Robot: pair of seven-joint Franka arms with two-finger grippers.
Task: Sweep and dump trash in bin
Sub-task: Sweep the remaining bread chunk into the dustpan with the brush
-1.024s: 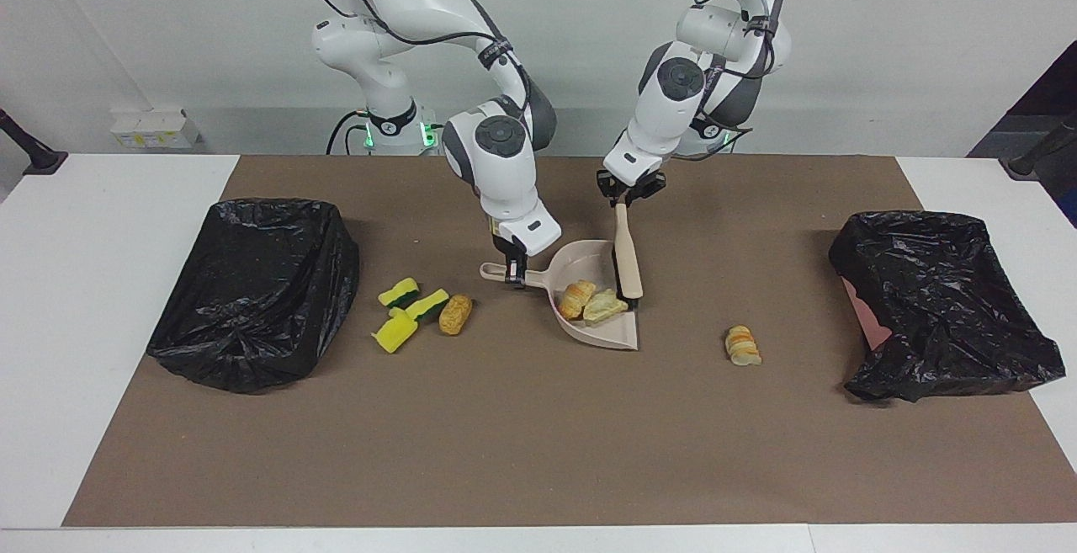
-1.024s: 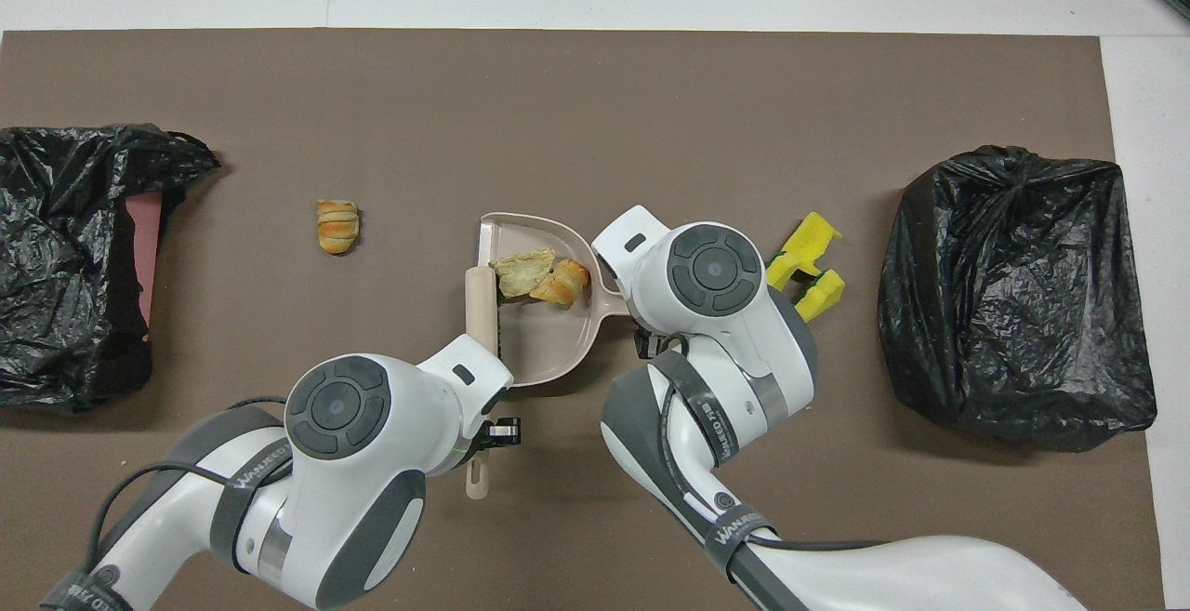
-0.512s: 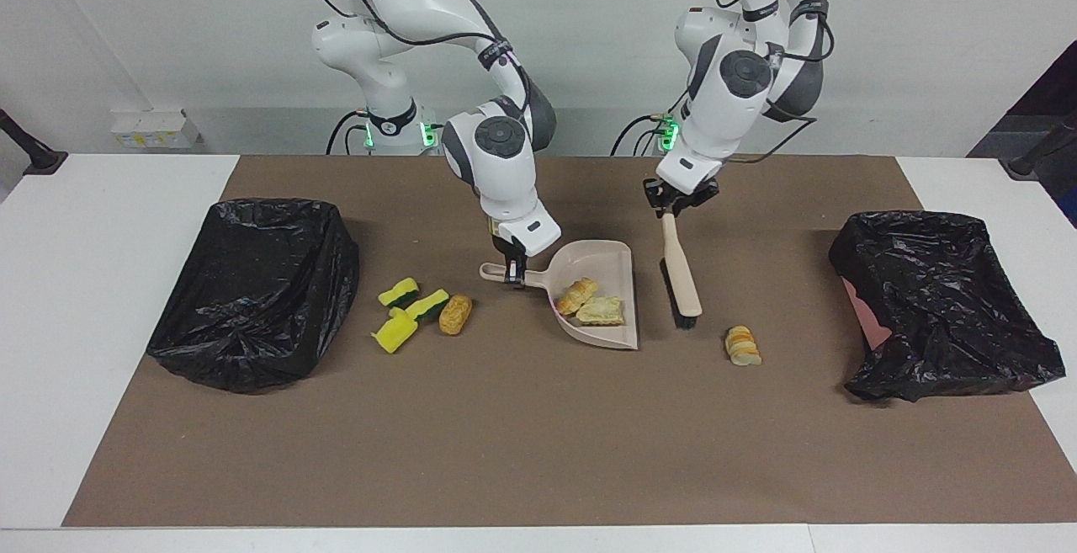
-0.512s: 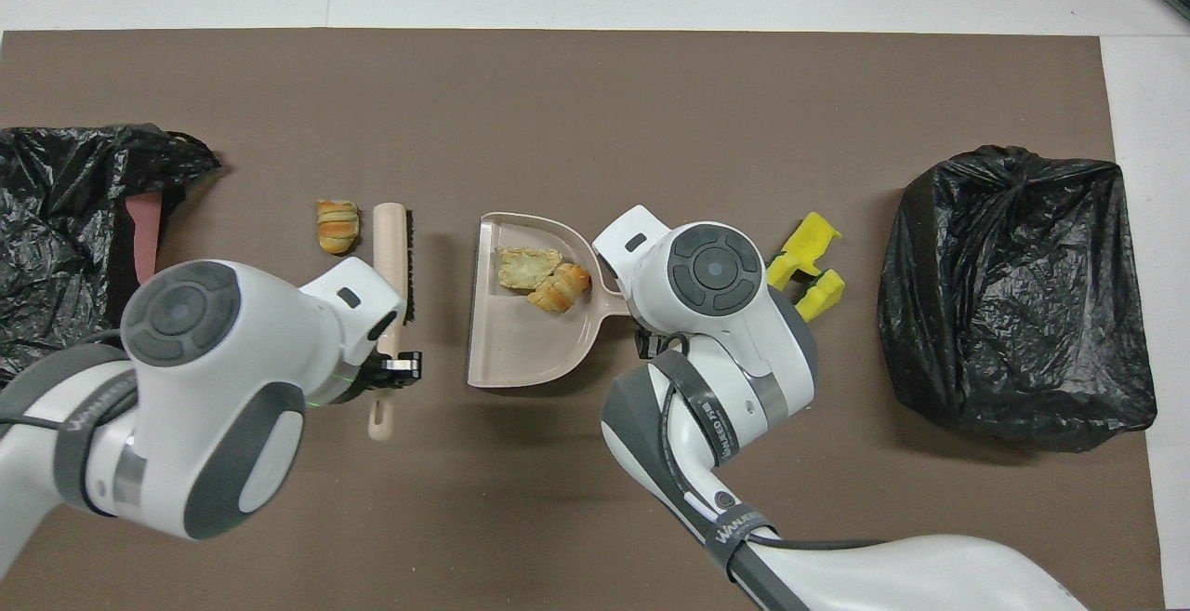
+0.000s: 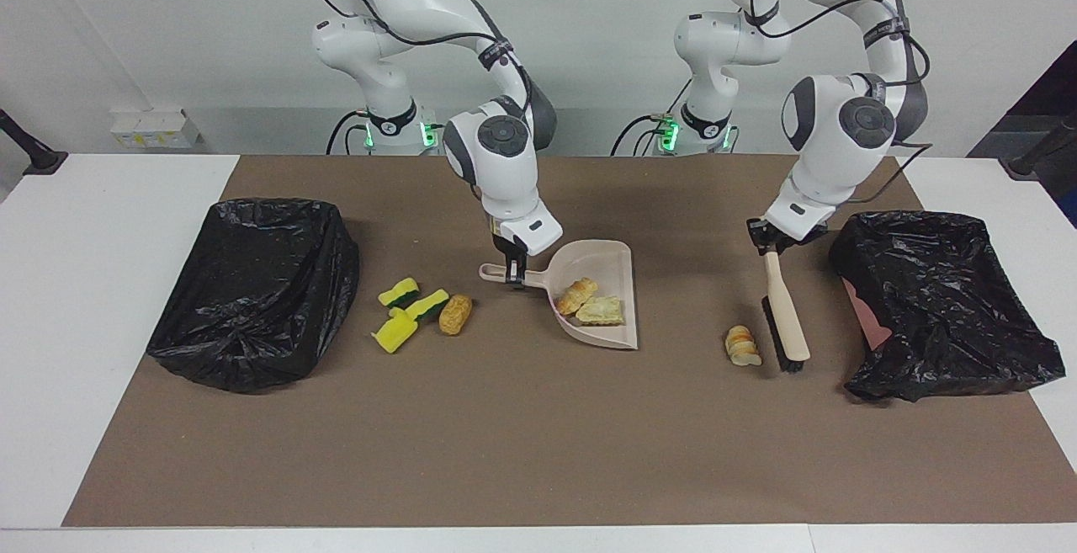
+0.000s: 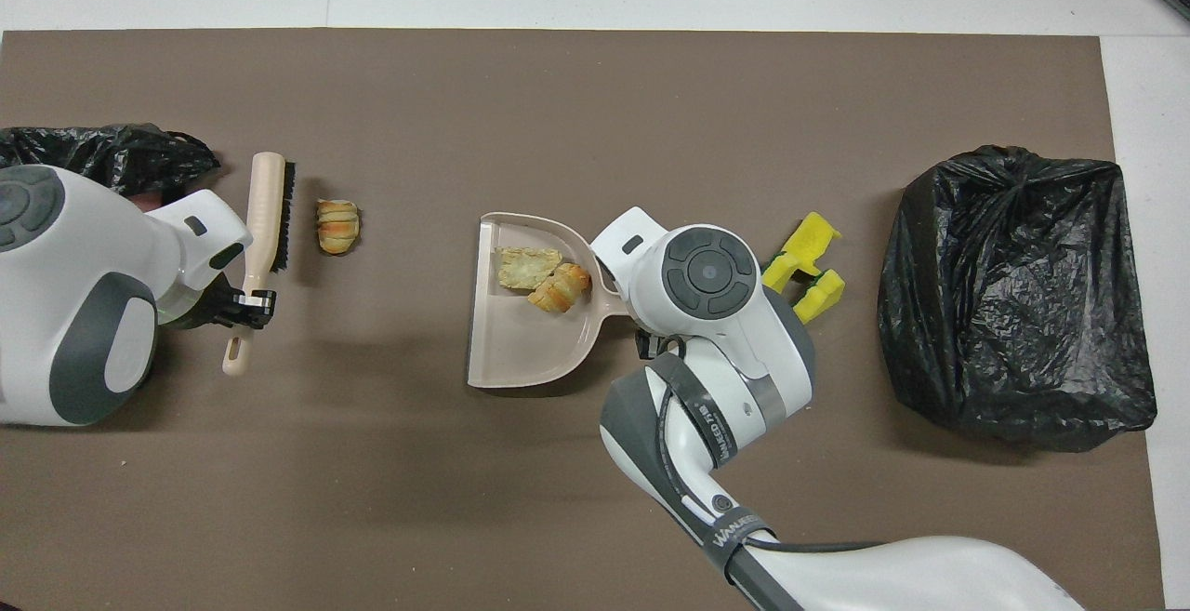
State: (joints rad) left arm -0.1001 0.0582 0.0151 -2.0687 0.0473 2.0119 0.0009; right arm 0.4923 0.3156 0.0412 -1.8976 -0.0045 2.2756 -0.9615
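Observation:
My right gripper (image 5: 513, 273) is shut on the handle of the beige dustpan (image 5: 618, 271), which rests on the mat with two pastry pieces of trash (image 5: 577, 295) (image 5: 602, 311) inside. My left gripper (image 5: 770, 237) is shut on the handle of the brush (image 5: 787, 317). The brush head sits low beside a loose pastry piece (image 5: 742, 345), bristles (image 6: 286, 211) facing it. Three yellow-green sponges (image 5: 398, 292) (image 5: 427, 305) (image 5: 394, 334) and a brown bun (image 5: 455, 314) lie together toward the right arm's end. From overhead, the right wrist hides its fingers.
A black-bagged bin (image 5: 252, 292) stands at the right arm's end of the brown mat, close to the sponges. A second black-bagged bin (image 5: 942, 300) stands at the left arm's end, just past the brush. White table borders the mat (image 6: 595, 109).
My left arm has swung the brush out of the dustpan's mouth, past the loose pastry, toward the bin at its own end. The right gripper and dustpan have held still.

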